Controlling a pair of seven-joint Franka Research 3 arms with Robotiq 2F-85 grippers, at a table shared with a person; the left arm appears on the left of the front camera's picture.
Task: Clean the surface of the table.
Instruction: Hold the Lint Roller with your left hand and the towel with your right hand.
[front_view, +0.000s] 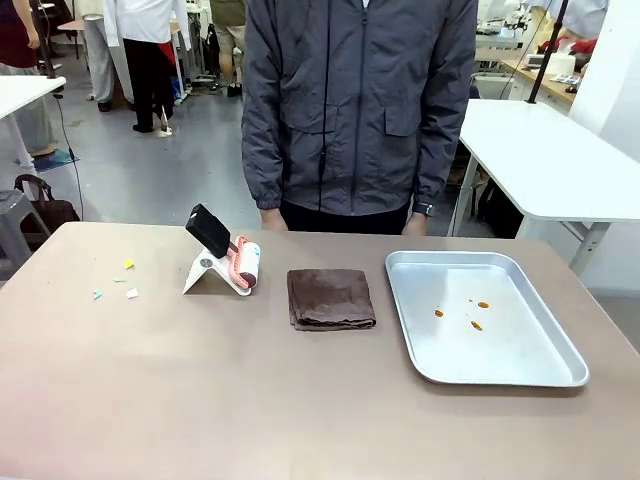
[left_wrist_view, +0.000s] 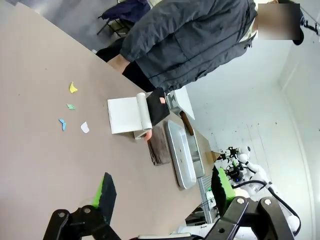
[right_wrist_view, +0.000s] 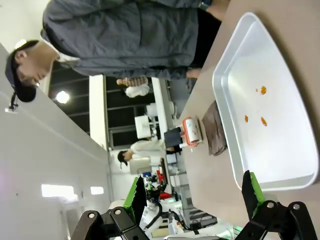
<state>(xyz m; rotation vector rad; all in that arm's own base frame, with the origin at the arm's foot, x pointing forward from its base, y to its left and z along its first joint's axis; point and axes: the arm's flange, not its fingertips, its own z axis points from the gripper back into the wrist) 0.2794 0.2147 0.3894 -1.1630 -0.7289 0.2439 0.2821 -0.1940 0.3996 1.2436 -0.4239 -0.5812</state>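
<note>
The left jaws stand fully apart and hold nothing; their green pads (left_wrist_view: 103, 192) rise from the bottom edge of the left wrist view with bare tabletop (left_wrist_view: 40, 165) between them. Ahead of them, toward the upper left of that frame, lie the paper scraps (left_wrist_view: 73, 88), a loose cluster of four small bits. Just beyond, near the frame's centre, is the lint roller (left_wrist_view: 145, 112) on its white stand (left_wrist_view: 122, 115), then the folded brown cloth (left_wrist_view: 160, 145) and the metal tray (left_wrist_view: 176, 150) farther off.

The right jaws are equally wide and empty, with their pads (right_wrist_view: 136, 194) at the bottom of the right wrist view. The tray takes up the right of that frame, while the cloth and roller are smaller and farther off near the middle.

In the front view the brown tabletop spans the whole lower frame. The scraps sit at mid-left, the roller just right of them with its black handle (front_view: 209, 229) tilted up toward the upper left, the cloth at centre and the tray at right. The orange spots (front_view: 483, 304) lie inside the tray, not on the tabletop. A person (front_view: 360, 100) stands at the far edge.

So the litter to clear appears to be on the left side. The left arm is probably the nearer one to both scraps and roller, and the raised handle looks like the natural place to grip.
</note>
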